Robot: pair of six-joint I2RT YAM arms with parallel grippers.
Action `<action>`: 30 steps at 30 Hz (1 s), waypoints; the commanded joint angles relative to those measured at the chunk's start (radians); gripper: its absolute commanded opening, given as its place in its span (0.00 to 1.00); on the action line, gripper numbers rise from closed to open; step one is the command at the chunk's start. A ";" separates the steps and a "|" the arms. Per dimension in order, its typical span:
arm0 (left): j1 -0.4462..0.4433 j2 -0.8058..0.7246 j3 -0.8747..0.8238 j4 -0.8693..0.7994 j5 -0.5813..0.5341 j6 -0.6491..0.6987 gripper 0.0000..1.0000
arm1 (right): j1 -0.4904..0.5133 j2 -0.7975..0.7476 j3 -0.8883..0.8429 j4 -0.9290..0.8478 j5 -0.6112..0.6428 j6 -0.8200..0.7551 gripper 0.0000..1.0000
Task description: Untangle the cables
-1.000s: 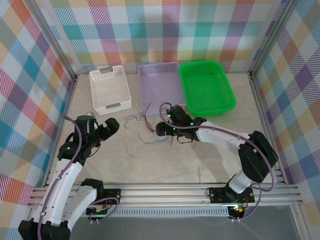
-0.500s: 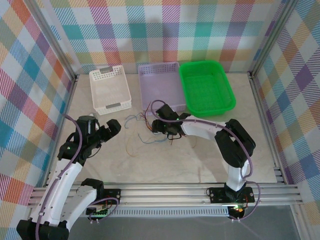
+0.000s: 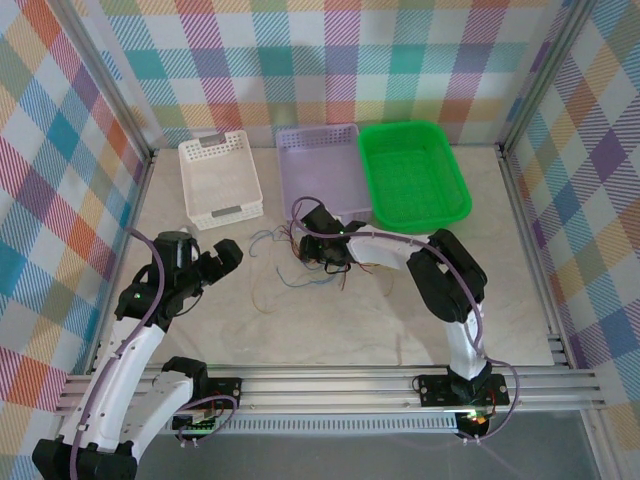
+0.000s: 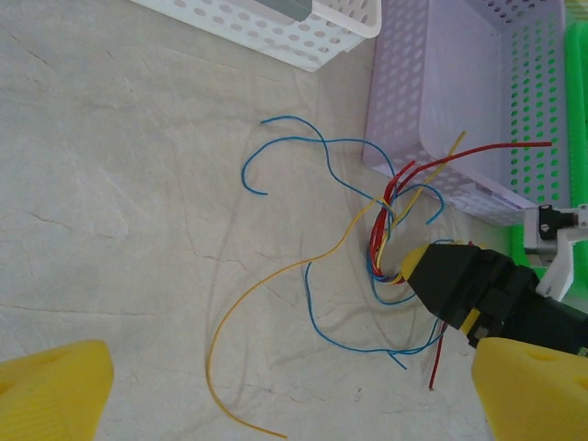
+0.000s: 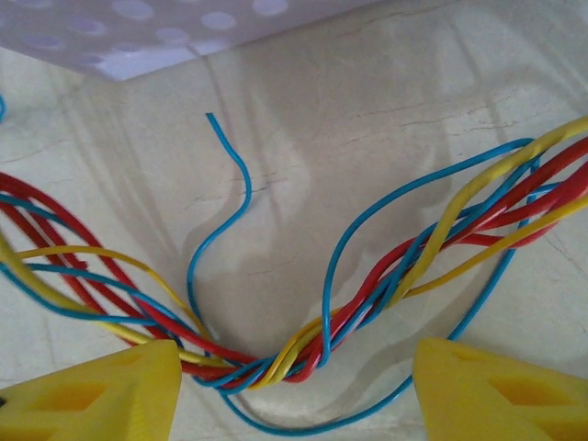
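The cables [image 5: 363,296] are lying knotted on the near side of the purple basket [image 3: 318,129], their twisted stretch running crosswise through the gap of the right gripper [image 5: 299,367] — jaws spread wide, pinching nothing. The left gripper [image 3: 222,257] is hovering well off to the left, likewise spread and empty, so the right is sitting nearer.

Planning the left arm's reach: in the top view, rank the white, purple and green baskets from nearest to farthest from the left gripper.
1. white basket, just behind the left gripper, at far left.
2. purple basket, behind and to the right, in the middle.
3. green basket, farthest right.
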 commanded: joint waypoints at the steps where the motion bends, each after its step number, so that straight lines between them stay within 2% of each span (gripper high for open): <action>1: -0.011 -0.003 0.037 -0.012 0.003 0.022 1.00 | 0.004 0.019 0.033 -0.028 0.022 0.013 0.68; 12: -0.017 -0.001 0.038 -0.018 -0.009 0.028 1.00 | -0.025 0.077 0.067 -0.048 0.018 0.016 0.64; 17: -0.023 -0.001 0.040 -0.020 -0.018 0.033 1.00 | -0.030 0.089 0.088 -0.083 0.059 0.021 0.60; 25: -0.029 -0.001 0.041 -0.024 -0.024 0.038 1.00 | -0.040 0.146 0.141 -0.176 0.122 0.024 0.50; 30: -0.035 -0.003 0.042 -0.026 -0.032 0.040 1.00 | -0.047 0.174 0.141 -0.171 0.115 0.025 0.38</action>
